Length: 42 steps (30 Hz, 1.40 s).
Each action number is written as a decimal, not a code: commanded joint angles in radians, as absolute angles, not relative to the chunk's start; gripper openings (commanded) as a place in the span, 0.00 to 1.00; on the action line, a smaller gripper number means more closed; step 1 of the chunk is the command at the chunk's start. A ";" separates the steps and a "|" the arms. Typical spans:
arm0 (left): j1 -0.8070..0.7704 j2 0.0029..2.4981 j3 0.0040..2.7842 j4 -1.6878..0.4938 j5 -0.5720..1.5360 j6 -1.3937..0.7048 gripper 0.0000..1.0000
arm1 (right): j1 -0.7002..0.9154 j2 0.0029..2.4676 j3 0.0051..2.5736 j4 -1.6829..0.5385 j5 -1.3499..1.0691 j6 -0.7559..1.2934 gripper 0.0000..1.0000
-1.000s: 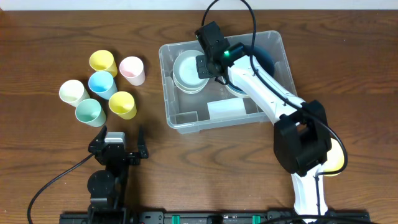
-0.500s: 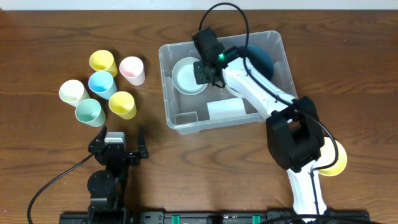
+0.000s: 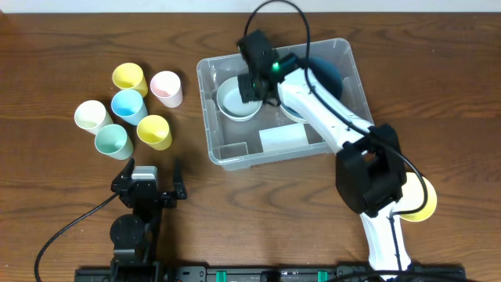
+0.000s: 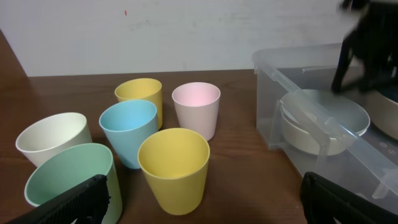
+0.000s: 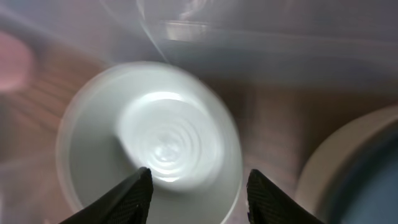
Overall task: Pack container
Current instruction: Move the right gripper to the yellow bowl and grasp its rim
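Container (image 3: pixel 227 149) sits mid-counter (image 3: pixel 63 204), right of six cups (image 3: pixel 129 106). Inside: pale bowl (image 3: pixel 237 102) back-left, dark blue bowl (image 3: pixel 329 74) back-right, white label (image 3: pixel 282 139) on the floor. Right gripper (image 3: pixel 252 88) over the pale bowl, jaws parted, bowl apparently free. Advise rising straight, clear of the wall. Left gripper (image 3: pixel 151 171) wide, empty.

container (image 4: pixel 271 118) cut off, white bowl (image 5: pixel 152 143) blurred
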State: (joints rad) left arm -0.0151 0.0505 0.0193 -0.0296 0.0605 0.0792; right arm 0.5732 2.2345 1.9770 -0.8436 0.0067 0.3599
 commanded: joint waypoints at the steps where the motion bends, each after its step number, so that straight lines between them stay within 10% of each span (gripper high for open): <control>1: -0.016 0.051 0.005 -0.067 0.062 0.082 0.98 | 0.556 2.182 2.141 -0.917 0.000 0.317 0.50; 20: -0.016 0.051 0.005 -0.067 0.062 0.082 0.98 | 0.016 1.818 2.342 -1.699 0.094 0.411 0.56; 42: -0.016 0.051 0.005 -0.067 0.062 0.082 0.98 | -0.321 1.193 1.154 -1.283 -0.061 0.458 0.52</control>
State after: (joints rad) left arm -0.0151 0.0505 0.0196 -0.0296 0.0605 0.0792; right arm -0.2958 1.2549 1.2415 -1.3060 -0.0280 0.4400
